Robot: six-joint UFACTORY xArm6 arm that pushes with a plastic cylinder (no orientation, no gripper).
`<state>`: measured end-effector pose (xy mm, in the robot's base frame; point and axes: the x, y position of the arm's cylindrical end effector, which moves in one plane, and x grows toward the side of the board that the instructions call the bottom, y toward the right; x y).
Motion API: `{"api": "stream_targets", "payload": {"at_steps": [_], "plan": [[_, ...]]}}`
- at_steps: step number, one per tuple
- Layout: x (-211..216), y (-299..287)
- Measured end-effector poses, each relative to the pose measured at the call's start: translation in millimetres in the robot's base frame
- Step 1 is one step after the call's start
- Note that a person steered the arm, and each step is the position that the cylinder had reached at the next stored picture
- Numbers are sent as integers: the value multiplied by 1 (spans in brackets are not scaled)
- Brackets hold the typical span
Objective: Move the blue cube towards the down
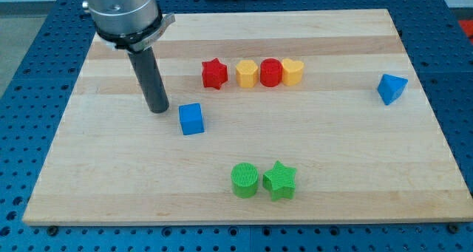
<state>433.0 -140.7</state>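
Our bare rod, my tip point(157, 110), rests just left of the blue cube point(191, 119), so we must get above it to push down; no pincer exists.

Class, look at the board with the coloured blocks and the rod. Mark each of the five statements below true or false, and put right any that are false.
1. My tip stands to the view's left of the blue cube. True.
2. The row near the view's top holds four blocks: red star, yellow block, red cylinder, yellow heart. True.
3. The green cylinder lies at the view's top. False: it lies near the view's bottom, beside the green star.
4. The blue triangular block touches the blue cube. False: it sits far off at the view's right.
5. The blocks rest on a wooden board. True.
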Motion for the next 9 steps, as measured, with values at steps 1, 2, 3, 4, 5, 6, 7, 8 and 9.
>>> {"api": "stream_targets", "payload": {"at_steps": [1, 2, 3, 4, 5, 6, 7, 8, 9], "plan": [[5, 24], [35, 37], [78, 37], [107, 37], [104, 25], [85, 11], [64, 15], [41, 49], [31, 81]]}}
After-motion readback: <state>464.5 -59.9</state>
